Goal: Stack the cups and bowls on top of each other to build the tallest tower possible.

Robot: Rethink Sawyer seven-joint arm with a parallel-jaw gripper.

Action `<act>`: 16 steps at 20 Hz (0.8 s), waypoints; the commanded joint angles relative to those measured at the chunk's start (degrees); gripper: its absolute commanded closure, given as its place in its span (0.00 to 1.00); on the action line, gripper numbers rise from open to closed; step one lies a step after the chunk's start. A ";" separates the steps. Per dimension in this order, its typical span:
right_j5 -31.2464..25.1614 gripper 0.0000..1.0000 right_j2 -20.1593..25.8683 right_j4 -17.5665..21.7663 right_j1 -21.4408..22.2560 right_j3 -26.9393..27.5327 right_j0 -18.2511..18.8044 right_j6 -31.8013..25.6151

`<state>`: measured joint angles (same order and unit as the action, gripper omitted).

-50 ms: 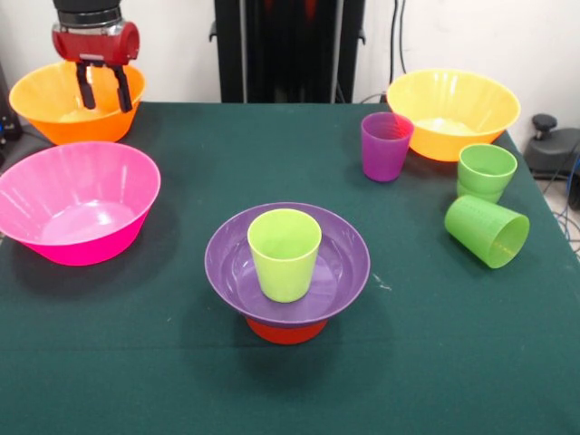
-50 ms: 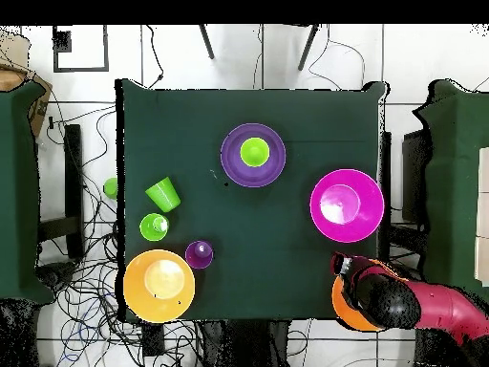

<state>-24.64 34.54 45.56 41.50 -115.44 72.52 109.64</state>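
Note:
The tower stands mid-table: a red bowl (image 1: 285, 330) standing upright, a purple bowl (image 1: 344, 263) on it, and a yellow-green cup (image 1: 284, 254) upright inside; from overhead the cup (image 2: 254, 151) sits in the purple bowl (image 2: 234, 158). My gripper (image 1: 104, 89) hangs open and empty over a big orange-yellow bowl (image 1: 45, 113) at the far left corner. A big pink bowl (image 1: 77, 204) lies in front of it. At the right are a second orange-yellow bowl (image 1: 451, 111), a purple cup (image 1: 385, 145), an upright green cup (image 1: 486, 172) and a green cup (image 1: 487, 231) on its side.
In the overhead view my red arm (image 2: 420, 306) covers part of the corner bowl (image 2: 341, 304). A small green thing (image 2: 111, 187) lies just off the table's left edge there. Cables run over the floor around the table (image 2: 287, 248).

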 commanded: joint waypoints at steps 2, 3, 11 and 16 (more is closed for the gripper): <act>-0.54 0.00 -2.02 1.25 -2.49 1.73 -1.42 -1.51; -0.16 0.00 -2.29 1.63 -2.72 1.56 -1.45 -1.29; -0.92 0.00 -1.66 0.92 -3.38 1.92 -0.78 -2.28; -0.80 0.00 -1.26 0.80 -3.23 1.66 -0.38 -2.57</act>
<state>-24.64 34.15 45.56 39.73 -115.43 73.44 109.64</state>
